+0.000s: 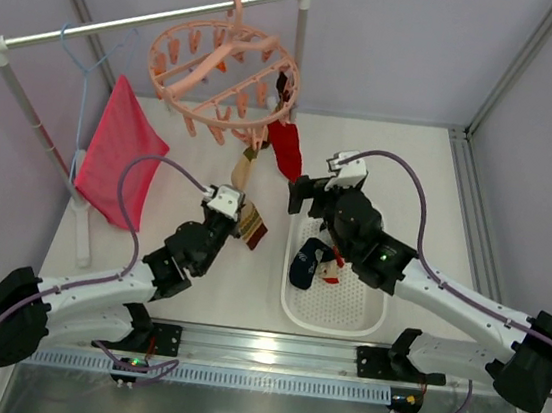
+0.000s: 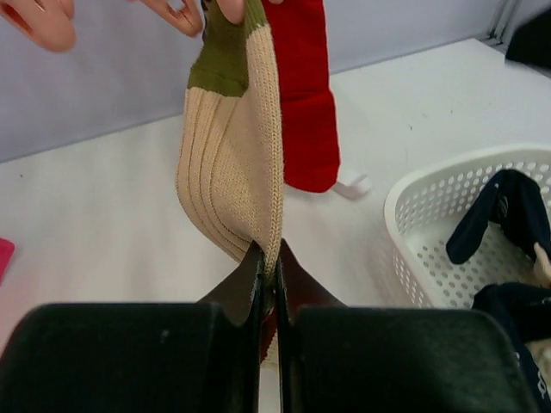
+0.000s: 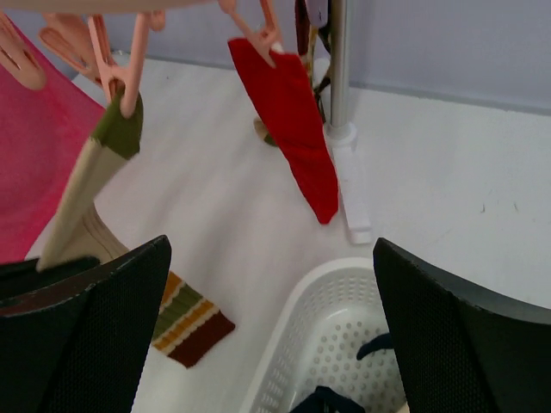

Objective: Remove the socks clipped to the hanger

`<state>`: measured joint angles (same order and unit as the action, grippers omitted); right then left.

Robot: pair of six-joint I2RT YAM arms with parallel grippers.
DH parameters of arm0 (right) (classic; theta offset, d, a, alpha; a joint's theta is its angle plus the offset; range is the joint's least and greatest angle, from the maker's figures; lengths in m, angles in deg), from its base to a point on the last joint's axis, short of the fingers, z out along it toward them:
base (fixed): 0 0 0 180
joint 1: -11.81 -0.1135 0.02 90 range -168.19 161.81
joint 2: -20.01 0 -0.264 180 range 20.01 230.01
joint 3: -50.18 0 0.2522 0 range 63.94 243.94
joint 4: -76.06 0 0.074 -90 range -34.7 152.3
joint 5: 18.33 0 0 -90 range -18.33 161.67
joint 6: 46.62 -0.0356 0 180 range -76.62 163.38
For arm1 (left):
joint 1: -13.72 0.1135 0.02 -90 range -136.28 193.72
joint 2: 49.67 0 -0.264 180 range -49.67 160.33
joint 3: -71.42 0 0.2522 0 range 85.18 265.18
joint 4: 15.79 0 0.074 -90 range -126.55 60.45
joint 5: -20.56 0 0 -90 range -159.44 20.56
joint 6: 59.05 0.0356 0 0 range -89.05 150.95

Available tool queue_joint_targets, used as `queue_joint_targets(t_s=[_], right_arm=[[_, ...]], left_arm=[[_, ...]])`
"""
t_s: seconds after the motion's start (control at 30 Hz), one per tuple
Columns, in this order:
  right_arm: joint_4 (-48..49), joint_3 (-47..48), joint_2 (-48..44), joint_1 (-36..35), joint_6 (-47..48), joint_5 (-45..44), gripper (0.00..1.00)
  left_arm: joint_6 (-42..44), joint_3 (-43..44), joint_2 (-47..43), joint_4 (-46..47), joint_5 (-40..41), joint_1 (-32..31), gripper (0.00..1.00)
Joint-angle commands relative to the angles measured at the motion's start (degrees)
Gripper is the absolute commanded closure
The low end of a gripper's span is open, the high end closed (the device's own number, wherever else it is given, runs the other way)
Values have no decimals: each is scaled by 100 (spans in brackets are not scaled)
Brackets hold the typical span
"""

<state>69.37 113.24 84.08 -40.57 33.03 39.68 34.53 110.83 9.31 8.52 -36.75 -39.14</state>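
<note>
The left gripper (image 2: pixel 269 258) is clenching the middle of the tan sock (image 2: pixel 237 163), which is hanging from a hanger (image 1: pixel 217 58) peg (image 3: pixel 131 86) at upper centre. Best pulling steadily downward, along the sock. The right gripper (image 3: pixel 271 258) is hovering released over the basket (image 3: pixel 301 318).

The tan sock (image 2: pixel 231 172) runs on past the left gripper (image 2: pixel 269 262), its striped end hanging free
</note>
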Motion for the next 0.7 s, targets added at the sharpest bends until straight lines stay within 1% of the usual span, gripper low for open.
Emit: queue_joint_targets(t_s=[0.0,0.17,0.33,0.5,0.67], right_arm=[[-74,798,358,-193,375,-360,1],[-145,1538,1010,-421,586,-580,1],[-171,2197,1659,-554,727,-686,1],[-320,2750,2047,-650,798,-642,1],[-417,3076,2319,-835,903,-695,1]], left_arm=[[-514,-218,-482,-326,-122,-31,100],[-621,-429,-616,-273,-140,-40,100],[-691,-420,-616,-299,-193,-40,100],[-727,-420,-765,-387,-175,-40,100],[-744,-420,-967,-528,-113,-49,100]])
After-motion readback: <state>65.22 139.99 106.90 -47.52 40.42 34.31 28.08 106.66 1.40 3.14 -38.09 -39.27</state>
